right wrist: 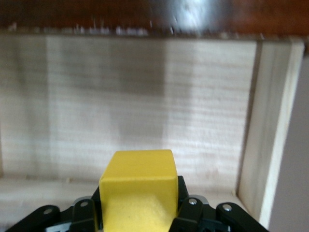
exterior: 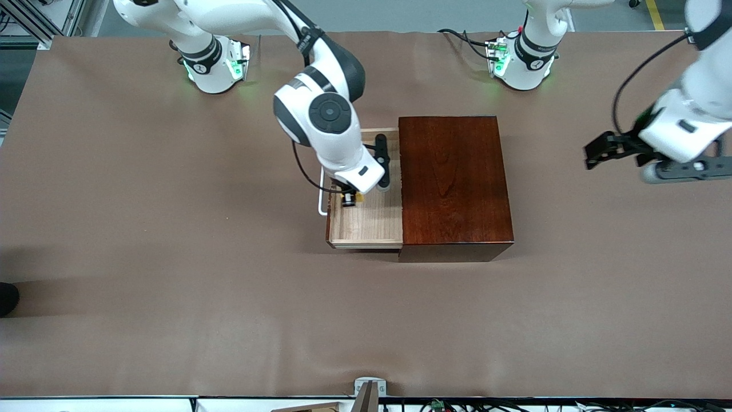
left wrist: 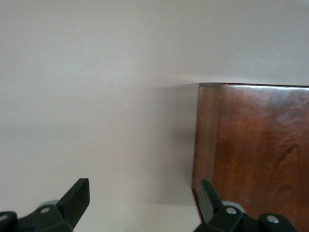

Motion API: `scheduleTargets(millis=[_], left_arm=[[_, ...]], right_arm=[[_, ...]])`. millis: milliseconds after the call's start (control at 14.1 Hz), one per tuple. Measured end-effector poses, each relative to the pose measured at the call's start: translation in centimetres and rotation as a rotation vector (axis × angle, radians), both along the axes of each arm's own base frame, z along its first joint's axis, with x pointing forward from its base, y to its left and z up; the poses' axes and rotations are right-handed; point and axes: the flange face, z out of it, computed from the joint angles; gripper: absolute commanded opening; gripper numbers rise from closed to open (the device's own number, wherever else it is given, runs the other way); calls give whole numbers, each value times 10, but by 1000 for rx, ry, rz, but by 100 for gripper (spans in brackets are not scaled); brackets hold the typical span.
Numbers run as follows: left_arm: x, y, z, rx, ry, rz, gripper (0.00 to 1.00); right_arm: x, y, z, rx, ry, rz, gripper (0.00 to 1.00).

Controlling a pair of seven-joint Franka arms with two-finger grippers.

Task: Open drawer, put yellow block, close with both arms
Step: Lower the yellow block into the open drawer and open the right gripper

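Note:
The drawer (exterior: 372,226) stands pulled out of the dark reddish-brown box (exterior: 452,183) toward the right arm's end of the table, its white handle (exterior: 322,197) at the front. My right gripper (exterior: 350,199) is above the drawer, shut on the yellow block (exterior: 359,198). In the right wrist view the yellow block (right wrist: 139,188) fills the gap between the fingers of the right gripper (right wrist: 139,205), over the drawer's pale wooden floor (right wrist: 120,96). My left gripper (exterior: 595,153) hangs open over bare table at the left arm's end. The left wrist view shows the left gripper (left wrist: 145,191) holding nothing, beside the box (left wrist: 260,150).
Brown paper covers the table (exterior: 171,257). The arm bases (exterior: 214,63) (exterior: 520,63) glow green along the table's edge farthest from the front camera. A small metal fitting (exterior: 369,389) sits at the edge nearest that camera.

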Motion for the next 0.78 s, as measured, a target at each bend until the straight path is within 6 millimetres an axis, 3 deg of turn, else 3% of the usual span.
scheduleTargets(millis=[142, 708, 779], left_arm=[[-3, 11, 7, 0, -7, -10, 100], [-6, 3, 8, 1, -6, -32, 100], [-6, 3, 7, 1, -5, -32, 100]], right_arm=[[-8, 13, -13, 0, -1, -1, 0], [-24, 31, -43, -32, 16, -53, 0], [-23, 30, -44, -35, 16, -54, 8]])
